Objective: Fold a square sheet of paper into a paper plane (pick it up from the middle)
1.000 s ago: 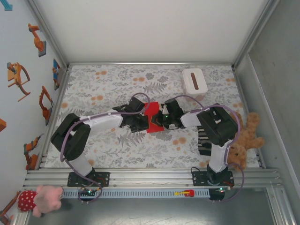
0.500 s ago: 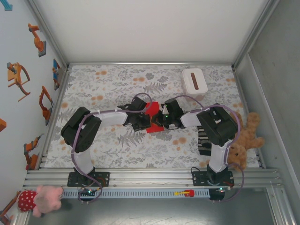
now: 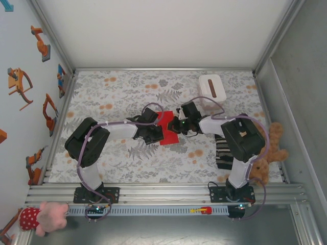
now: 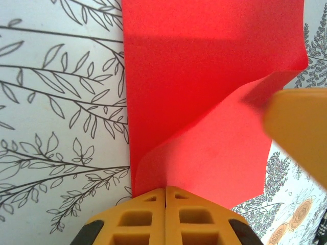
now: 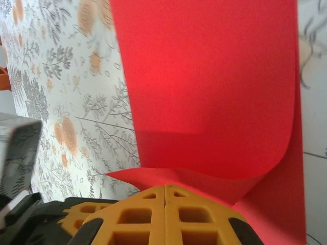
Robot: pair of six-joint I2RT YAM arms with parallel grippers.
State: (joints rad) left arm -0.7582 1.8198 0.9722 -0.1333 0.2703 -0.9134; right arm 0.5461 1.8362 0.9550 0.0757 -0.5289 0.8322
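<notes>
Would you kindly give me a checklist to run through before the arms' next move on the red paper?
1. Left gripper shut on the thin red paper sheet: ok.
2. Right gripper shut on the sheet: ok.
3. Sheet lying flat: not ok, it bows up.
4. White rectangular box apart from sheet: ok.
5. Edges aligned for creasing: cannot tell.

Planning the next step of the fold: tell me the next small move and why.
Probably lower the left gripper and the right gripper a little, so the lifted flap settles onto the flat part. Both are shut on the red paper, which curls in a soft bend with no crease pressed yet above the table.
</notes>
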